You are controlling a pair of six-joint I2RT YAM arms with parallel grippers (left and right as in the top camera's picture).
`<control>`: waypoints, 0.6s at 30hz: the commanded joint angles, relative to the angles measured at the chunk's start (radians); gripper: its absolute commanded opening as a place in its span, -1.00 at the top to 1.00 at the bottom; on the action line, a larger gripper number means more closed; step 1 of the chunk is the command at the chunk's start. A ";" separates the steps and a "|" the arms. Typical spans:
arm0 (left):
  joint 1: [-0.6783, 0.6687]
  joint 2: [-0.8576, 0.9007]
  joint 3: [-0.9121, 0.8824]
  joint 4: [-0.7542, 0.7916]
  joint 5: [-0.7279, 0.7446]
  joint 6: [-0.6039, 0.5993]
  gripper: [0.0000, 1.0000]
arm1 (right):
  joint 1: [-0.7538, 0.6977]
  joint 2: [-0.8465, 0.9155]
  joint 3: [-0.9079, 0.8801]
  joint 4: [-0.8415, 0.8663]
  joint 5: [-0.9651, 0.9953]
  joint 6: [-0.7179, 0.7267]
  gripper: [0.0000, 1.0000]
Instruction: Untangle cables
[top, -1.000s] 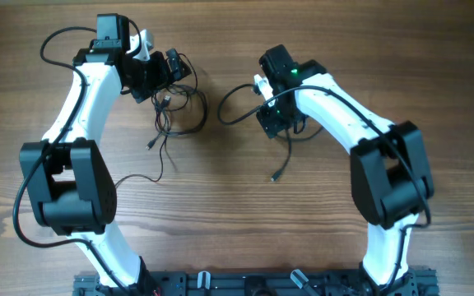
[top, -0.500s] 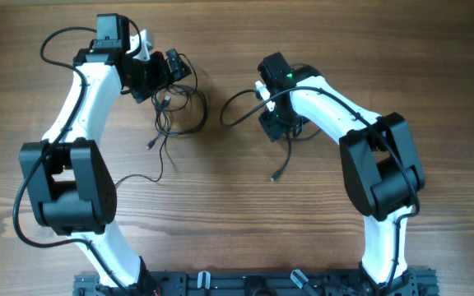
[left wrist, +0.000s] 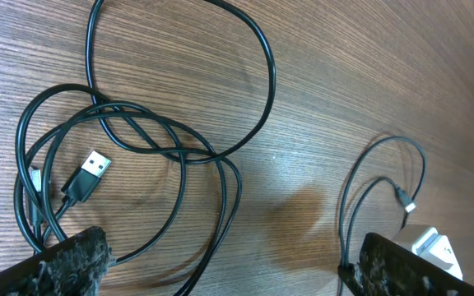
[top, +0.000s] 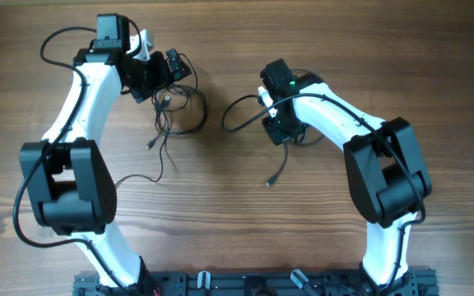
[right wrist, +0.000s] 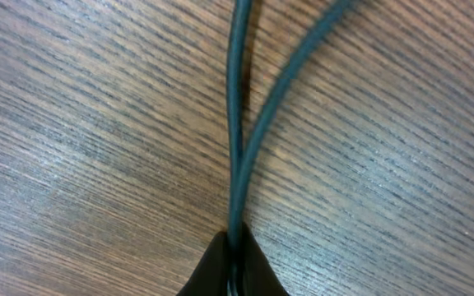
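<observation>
Right pincer (top: 280, 130) had snapped together vs. a sec earlier, when its fingers were only partway closed. Its arm had also crept slightly toward the lower right of the overhead frame, and the loose cable (top: 239, 110) it worked on had shifted a little with it. Left arm hadn't budged.

In the right wrist view, the fingertips were clamped on two strands of that cable (right wrist: 239, 123), which ran side by side up the frame and forked apart near the top. Judged: grip was made, so a pull to drag this cable away from the rest looked like the next step. Risk: both strands pinched at once, so it might drag as a doubled loop.

Left pincer (left wrist: 220, 267) stood wide apart, holding nothing, hovering over the tangle (left wrist: 138, 140) at upper centre-left of the bench (top: 220, 230).

Tangle: thin black cords in several overlapping loops, crossing more than once, w/ a silvery USB plug (left wrist: 90, 171) lying inside the loops. The loose cable's tail ran down to a small plug end (top: 271, 180), well apart from the tangle.
</observation>
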 commanded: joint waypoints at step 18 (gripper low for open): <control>0.005 0.009 0.009 0.000 0.015 0.002 -1.00 | -0.005 -0.377 0.190 -0.013 0.064 -0.149 0.91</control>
